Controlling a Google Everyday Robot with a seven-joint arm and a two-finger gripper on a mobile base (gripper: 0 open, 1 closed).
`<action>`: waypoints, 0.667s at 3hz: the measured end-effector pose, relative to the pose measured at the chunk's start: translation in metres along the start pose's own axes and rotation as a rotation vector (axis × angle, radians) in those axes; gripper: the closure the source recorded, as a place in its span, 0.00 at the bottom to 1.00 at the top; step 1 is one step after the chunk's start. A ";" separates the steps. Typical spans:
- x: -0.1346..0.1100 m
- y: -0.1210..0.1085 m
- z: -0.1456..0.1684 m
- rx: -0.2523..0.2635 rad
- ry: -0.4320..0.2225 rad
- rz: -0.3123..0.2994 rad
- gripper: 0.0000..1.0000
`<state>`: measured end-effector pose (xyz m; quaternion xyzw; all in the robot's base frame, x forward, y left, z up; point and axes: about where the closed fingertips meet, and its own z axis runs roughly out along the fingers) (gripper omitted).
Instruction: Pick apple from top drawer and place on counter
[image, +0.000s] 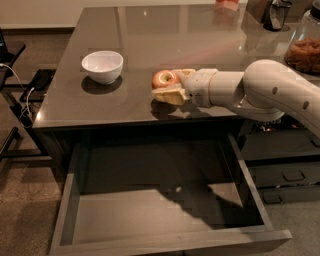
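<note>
Placing step judged: small round red-yellow apple (164, 78) being released from cream two-finger hand (169, 86) at glossy grey-brown desk (100, 106) surface, right of white bowl (102, 65); wide dark-grey top drawer (150, 212) open below. Release now under way.

Speckled brown floor (25, 210), pale wall (40, 11) behind, dark rack (14, 51) at left.

Above the counter (125, 30), the gripper (168, 84) releasing the apple (164, 78) hides its underside, the arm (270, 90) runs out of view past the counter's right end, and the front of the top drawer (125, 215) is cut off below.
</note>
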<state>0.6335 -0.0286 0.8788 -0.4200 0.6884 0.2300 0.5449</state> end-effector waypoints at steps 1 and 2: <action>0.000 0.000 0.000 0.000 0.000 0.000 0.00; 0.000 0.000 0.000 0.000 0.000 0.000 0.00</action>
